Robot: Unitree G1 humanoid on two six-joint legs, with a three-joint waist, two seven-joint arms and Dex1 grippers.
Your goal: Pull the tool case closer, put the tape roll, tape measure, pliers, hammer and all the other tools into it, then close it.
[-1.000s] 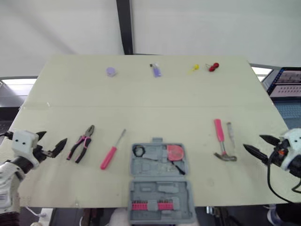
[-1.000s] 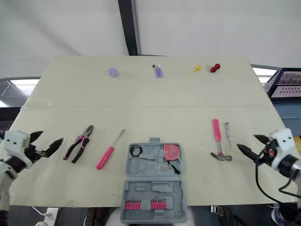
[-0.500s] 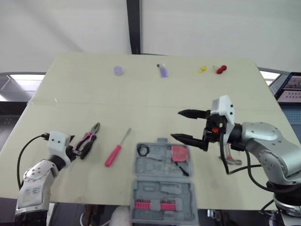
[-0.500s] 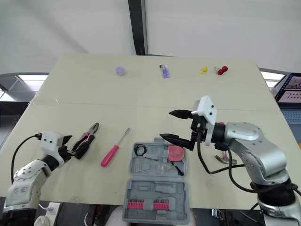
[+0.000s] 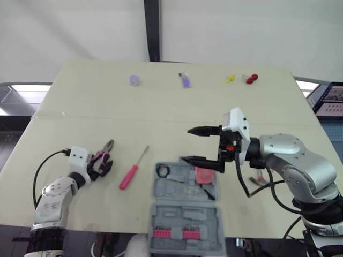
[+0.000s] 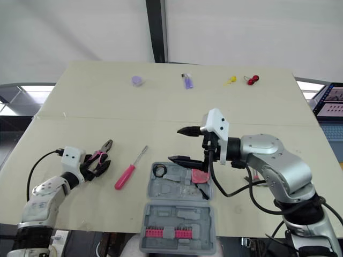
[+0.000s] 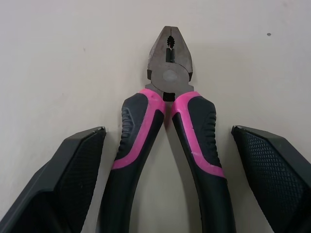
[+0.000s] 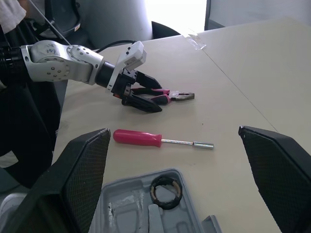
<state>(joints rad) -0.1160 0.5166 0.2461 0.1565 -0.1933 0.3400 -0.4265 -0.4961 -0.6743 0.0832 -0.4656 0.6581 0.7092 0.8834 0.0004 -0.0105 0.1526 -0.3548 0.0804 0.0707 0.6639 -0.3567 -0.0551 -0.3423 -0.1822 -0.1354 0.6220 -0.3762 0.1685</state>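
Observation:
The grey tool case [image 5: 182, 214] lies open at the table's near edge, with a black tape roll [image 5: 159, 171], a red tape measure [image 5: 202, 174] and a row of pink bits [image 5: 171, 234] inside. Pink-and-black pliers [image 7: 167, 121] lie left of it. My left gripper [image 5: 99, 165] is open, one finger either side of the pliers' handles. My right gripper [image 5: 185, 144] hangs open over the case's far edge, holding nothing. A pink screwdriver [image 5: 131, 170] lies between pliers and case. The hammer [image 5: 257, 180] is mostly hidden behind my right arm.
Along the table's far edge sit a purple disc [image 5: 134, 80], a purple item [image 5: 185, 81], a yellow piece [image 5: 229, 79] and a red piece [image 5: 250, 78]. A screen [image 5: 329, 96] stands beyond the right edge.
My right arm has swung in from the table's right side and shifted left over the case. My left gripper has advanced onto the pliers, its fingers now astride the handles.

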